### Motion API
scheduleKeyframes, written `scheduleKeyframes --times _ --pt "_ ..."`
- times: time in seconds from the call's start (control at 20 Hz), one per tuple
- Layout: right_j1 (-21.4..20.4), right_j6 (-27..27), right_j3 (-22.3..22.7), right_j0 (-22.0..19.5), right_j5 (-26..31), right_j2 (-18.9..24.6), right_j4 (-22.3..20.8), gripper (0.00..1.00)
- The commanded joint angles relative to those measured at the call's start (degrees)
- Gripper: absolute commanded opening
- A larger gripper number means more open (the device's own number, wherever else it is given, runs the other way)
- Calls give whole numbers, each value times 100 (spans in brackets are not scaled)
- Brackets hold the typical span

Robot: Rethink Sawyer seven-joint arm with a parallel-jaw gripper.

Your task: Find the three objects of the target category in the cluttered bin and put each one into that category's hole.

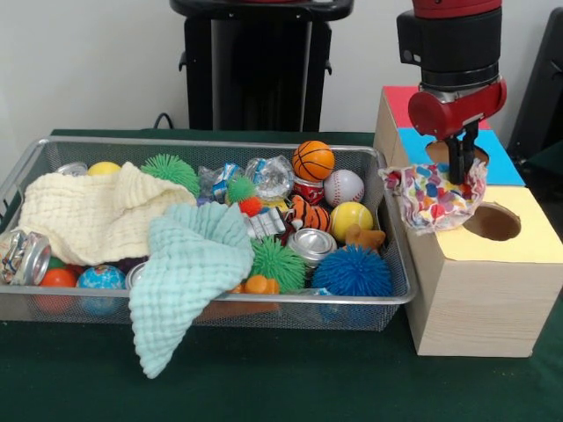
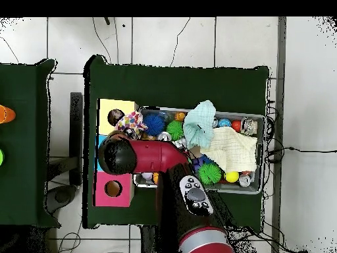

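Observation:
My gripper (image 1: 459, 176) is shut on a knotted bundle of multicoloured fabric (image 1: 429, 198) and holds it over the wooden box, beside the round hole in the yellow top (image 1: 493, 221). The bundle hangs partly past the box's edge nearest the bin. It also shows in the overhead view (image 2: 131, 122), next to the yellow top's hole (image 2: 115, 117). The silver wire-mesh bin (image 1: 264, 301) stands beside the box, full of clutter. I see no other fabric bundle in it; two cloths cover part of its contents.
The wooden box (image 1: 479, 303) has yellow, blue (image 1: 506, 163) and red tops, each with a hole. The bin holds a cream cloth (image 1: 92, 215), a mint cloth (image 1: 189, 268), spiky balls (image 1: 352, 272), foil wads (image 1: 273, 176), small sports balls and cans.

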Motion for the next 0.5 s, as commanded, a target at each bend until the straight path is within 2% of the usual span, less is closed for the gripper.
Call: scheduleKeyframes --times 0.05,0.2,0.3,0.5 --pt "83 905 298 -228 718 587 293 0" --pt "-2 1015 491 -516 342 1316 589 0" --pt "66 1135 422 -536 53 1543 677 0" --pt "351 1213 104 -424 -459 1509 619 0"
